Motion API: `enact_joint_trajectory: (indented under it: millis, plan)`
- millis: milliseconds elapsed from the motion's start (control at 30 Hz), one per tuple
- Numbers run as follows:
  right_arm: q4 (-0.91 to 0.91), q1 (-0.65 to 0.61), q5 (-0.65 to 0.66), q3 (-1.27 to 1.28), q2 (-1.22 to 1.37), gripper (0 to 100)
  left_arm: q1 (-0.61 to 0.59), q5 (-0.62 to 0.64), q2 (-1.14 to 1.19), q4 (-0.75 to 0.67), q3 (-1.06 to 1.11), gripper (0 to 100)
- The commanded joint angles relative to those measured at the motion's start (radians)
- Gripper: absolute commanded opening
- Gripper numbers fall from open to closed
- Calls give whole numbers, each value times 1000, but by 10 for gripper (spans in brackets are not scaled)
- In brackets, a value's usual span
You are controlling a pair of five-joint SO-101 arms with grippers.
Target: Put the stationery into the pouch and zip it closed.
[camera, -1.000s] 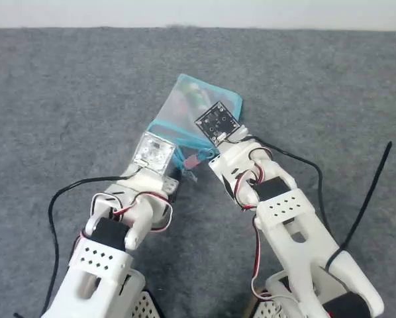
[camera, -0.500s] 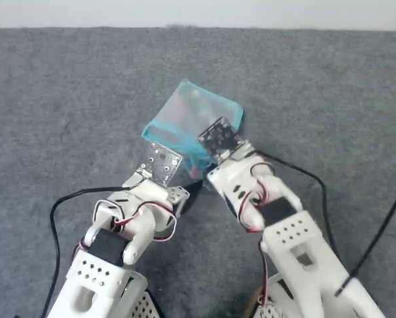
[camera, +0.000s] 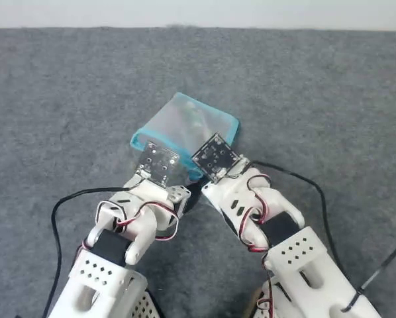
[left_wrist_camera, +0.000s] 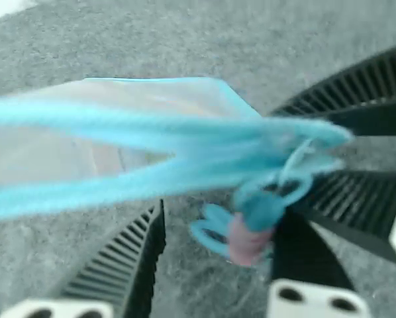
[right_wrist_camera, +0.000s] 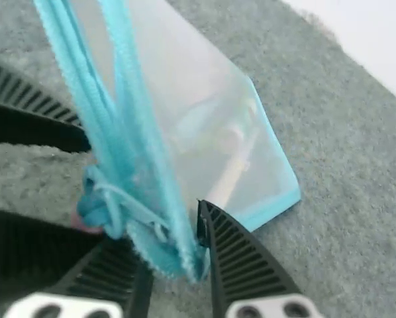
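The clear pouch [camera: 185, 127] with blue trim lies on the grey carpet, just beyond both wrists. Pale stationery [right_wrist_camera: 230, 167] shows through its wall. My right gripper [right_wrist_camera: 173, 235] is shut on the pouch's blue zipper edge [right_wrist_camera: 178, 255] at one end. The zipper pull, a blue cord with a pink tab [left_wrist_camera: 246, 242], hangs at that same end. My left gripper [left_wrist_camera: 221, 222] stands open around the pull, the tab close against one finger [left_wrist_camera: 297, 255]. In the left wrist view the blue zipper band [left_wrist_camera: 151, 142] runs away from the pull, and the right arm's black fingers [left_wrist_camera: 357, 192] pinch the pouch end.
Grey carpet [camera: 330, 99] covers the whole table, with open room to the left, right and far side of the pouch. Black cables [camera: 65, 205] trail beside both arms near the front edge.
The pouch has swung leftward and now lies flatter. Both wrists have drawn together toward the near side. The pink tab, visible between the arms a second ago, is now hidden under them.
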Motion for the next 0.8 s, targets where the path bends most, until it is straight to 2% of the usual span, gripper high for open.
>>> enact_joint_trajectory:
  millis: [0, 100, 333, 633, 767]
  plan:
    - [-5, -27, 17, -6, -35, 6, 3, 21, -34, -74, -18, 96]
    - [-5, -25, 18, -6, -35, 6, -5, 20, -35, -75, -18, 4]
    - [-39, 94, 18, -5, -24, 6, -35, -35, -35, -71, -21, 9]
    - [-157, 174, 64, -15, 176, 6, -276, -114, -35, -69, -44, 9]
    - [-177, 239, 64, -74, 286, 6, -315, -117, -35, -69, -47, 9]
